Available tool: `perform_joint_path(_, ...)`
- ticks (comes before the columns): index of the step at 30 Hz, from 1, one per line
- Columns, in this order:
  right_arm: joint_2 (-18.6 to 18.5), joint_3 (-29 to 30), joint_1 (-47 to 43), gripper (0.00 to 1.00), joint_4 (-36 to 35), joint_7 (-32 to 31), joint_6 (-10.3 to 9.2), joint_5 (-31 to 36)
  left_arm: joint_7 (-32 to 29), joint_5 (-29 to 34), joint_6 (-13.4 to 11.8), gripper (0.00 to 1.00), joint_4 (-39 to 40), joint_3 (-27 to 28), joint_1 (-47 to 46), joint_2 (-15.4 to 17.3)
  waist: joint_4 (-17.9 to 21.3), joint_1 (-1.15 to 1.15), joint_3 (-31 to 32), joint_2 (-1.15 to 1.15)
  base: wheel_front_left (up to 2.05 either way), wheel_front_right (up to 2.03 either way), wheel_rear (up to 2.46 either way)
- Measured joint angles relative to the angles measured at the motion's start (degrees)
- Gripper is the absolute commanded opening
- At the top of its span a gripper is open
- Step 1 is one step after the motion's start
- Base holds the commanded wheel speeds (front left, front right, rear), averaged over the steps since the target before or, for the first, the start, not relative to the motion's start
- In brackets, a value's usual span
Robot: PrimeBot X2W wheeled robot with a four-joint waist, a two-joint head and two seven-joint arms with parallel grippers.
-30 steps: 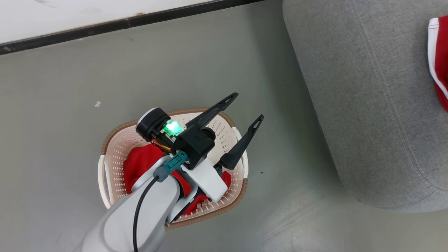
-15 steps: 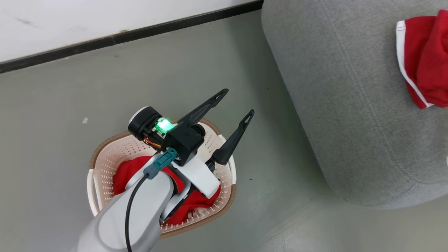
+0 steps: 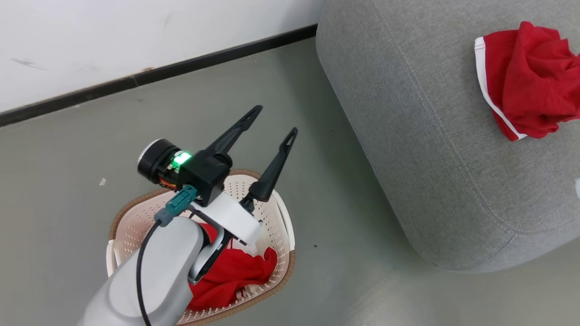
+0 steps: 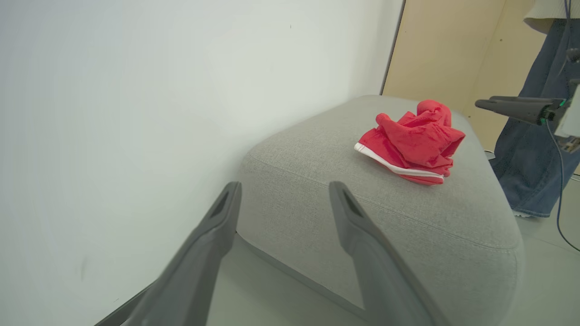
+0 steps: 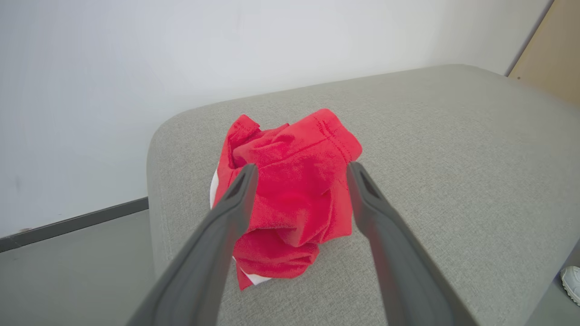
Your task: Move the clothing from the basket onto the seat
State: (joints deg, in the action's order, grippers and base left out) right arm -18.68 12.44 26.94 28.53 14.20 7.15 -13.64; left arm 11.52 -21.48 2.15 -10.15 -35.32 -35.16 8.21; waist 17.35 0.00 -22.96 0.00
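Note:
The cream basket (image 3: 277, 213) with its brown rim stands on the floor at the lower left, with red clothing (image 3: 233, 271) bunched inside, partly hidden by my left arm. My left gripper (image 3: 275, 121) hangs open and empty above the basket's far rim, pointing toward the seat (image 3: 421, 136). In its own view its fingers (image 4: 226, 208) frame the seat's (image 4: 362, 217) near corner. A crumpled red garment with white trim (image 3: 525, 77) lies on the seat. My right gripper (image 5: 302, 170) stands open just short of that garment (image 5: 290, 199), gripping nothing, and appears side-on as the right gripper (image 4: 482, 103).
A white wall with a black skirting strip (image 3: 181, 68) runs behind the basket and seat. Grey floor (image 3: 344, 217) separates the two. A person in jeans (image 4: 530, 136) stands beyond the seat's far end, with a shoe (image 5: 571, 280) beside the seat.
The head view has swung toward the seat, bringing the whole red garment there into view. My left gripper, still open, has lifted further above the basket's far rim.

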Motion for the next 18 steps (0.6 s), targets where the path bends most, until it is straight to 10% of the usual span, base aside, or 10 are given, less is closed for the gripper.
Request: perform_joint_path(18,2.19,-12.73,3.0,1.0,-9.81,0.01,0.0,0.8,2.53,-1.92,-7.2,1.0,-2.24,9.71,7.32,1.52,-4.3,0.0,6.12,0.0,0.0,0.0,0.0)
